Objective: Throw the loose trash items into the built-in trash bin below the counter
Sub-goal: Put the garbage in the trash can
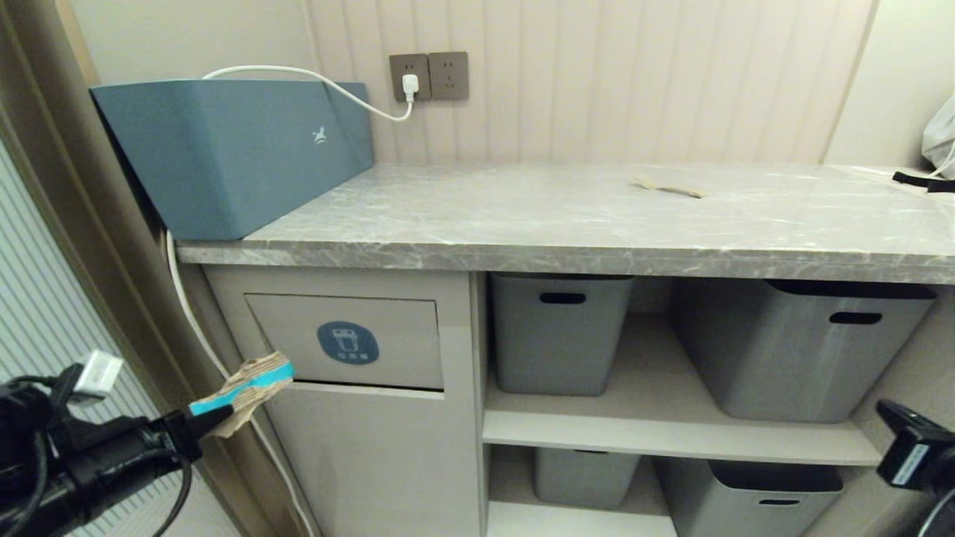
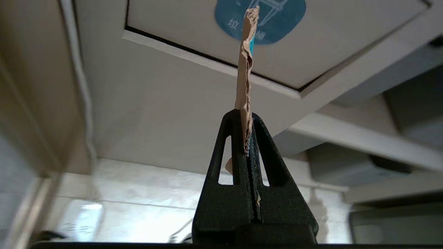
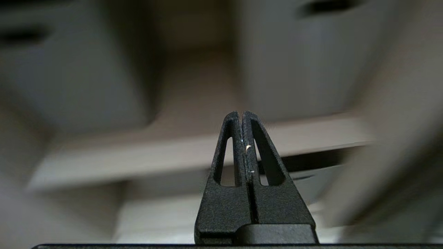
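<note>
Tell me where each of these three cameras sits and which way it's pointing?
Head view: high on the robot, looking down at the counter and bin flap; both arms show at the lower corners.
Left wrist view: behind the left gripper, shut on a cardboard scrap, facing the flap.
Right wrist view: behind the shut right gripper, facing blurred shelves and tubs.
Shared: head and left wrist both show scrap and blue sticker.

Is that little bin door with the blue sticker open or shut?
Nearly shut: the flap sits about flush in the cabinet front, only a dark gap along its lower edge.
</note>
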`<state>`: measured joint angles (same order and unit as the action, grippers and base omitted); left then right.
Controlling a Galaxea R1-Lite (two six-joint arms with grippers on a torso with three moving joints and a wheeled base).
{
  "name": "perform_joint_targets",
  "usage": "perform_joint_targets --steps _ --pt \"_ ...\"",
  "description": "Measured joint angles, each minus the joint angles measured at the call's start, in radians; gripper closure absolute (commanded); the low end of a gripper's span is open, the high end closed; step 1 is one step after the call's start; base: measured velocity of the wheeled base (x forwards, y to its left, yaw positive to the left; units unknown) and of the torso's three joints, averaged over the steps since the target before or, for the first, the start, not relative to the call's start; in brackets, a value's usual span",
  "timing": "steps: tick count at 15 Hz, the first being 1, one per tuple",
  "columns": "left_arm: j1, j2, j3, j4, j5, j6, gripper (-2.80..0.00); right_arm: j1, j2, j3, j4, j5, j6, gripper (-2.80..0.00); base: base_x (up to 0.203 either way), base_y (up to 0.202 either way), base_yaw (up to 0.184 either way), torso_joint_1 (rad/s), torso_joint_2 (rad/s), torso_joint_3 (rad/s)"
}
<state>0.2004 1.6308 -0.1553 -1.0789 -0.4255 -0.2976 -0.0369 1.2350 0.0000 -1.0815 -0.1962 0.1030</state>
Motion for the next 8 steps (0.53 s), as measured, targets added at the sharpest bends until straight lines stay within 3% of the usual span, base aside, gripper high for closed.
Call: perform_joint_targets --steps 3,4,6,8 --pt "-0.037 0.087 -0.004 -0.107 0.014 -0.159 0.00 -0.158 -0.146 0.000 0.052 0.000 -0.063 0.00 0.000 0.000 0.000 0.000 0.00 0.000" --pt "-0.065 0.112 -0.005 -0.120 0.027 -0.169 0.00 -0.177 -0.191 0.000 0.095 0.002 -0.083 0.00 0.000 0.000 0.000 0.000 0.00 0.000" --pt "-0.141 0.176 -0.023 -0.132 0.067 -0.074 0.00 -0.194 -0.318 0.000 0.236 0.013 -0.125 0.00 0.000 0.000 0.000 0.000 0.00 0.000" --pt "-0.181 0.251 -0.060 -0.137 0.106 0.085 0.00 -0.198 -0.470 0.000 0.402 0.021 -0.163 0.00 0.000 0.000 0.000 0.015 0.00 -0.003"
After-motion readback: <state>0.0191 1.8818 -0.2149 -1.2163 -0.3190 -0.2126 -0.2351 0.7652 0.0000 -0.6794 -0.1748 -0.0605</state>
